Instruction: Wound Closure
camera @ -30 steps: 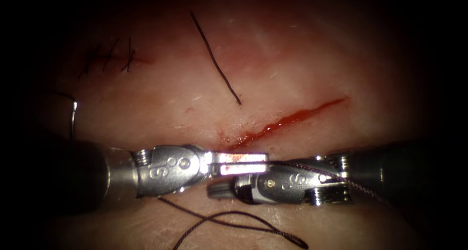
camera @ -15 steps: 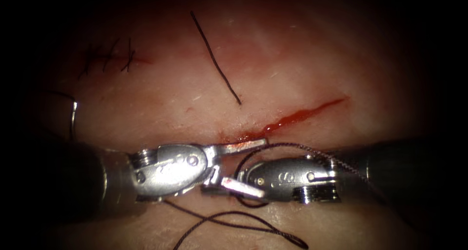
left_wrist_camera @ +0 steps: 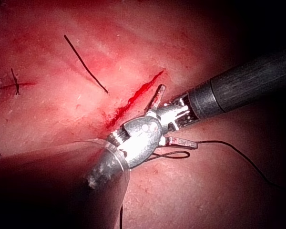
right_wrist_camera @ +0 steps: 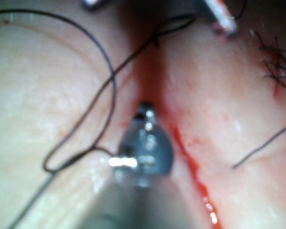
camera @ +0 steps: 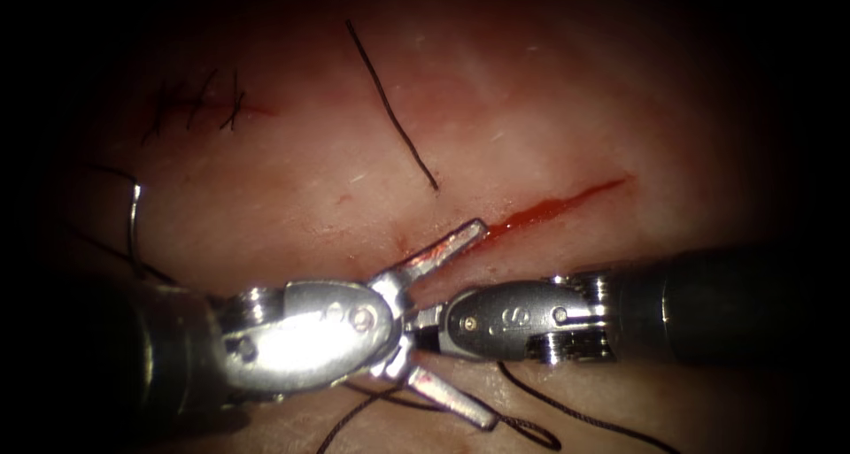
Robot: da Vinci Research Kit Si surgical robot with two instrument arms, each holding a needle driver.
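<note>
Thread (camera: 567,411): limp, thin, slips; grab mid-strand. Left tool (camera: 443,317) wide open, empty. Right tool (camera: 423,319) probably closed, grip unclear.

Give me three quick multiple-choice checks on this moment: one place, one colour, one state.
1. Where is the curved silver needle? A) in the left arm's steel pincer; B) free on the pale tissue, far left of the cut; C) in the right arm's pincer.
2. What colour is the fluid in the cut? A) green; B) red; C) blue.
3. The left pincer is: A) spread wide, holding nothing; B) shut on thread; C) shut on tissue.
Key: 1 B, it lies clear of both pincers; 2 B, a red streak fills the cut; 3 A, both jaws splay apart with nothing clamped. The right pincer's hold cannot be judged.
</note>
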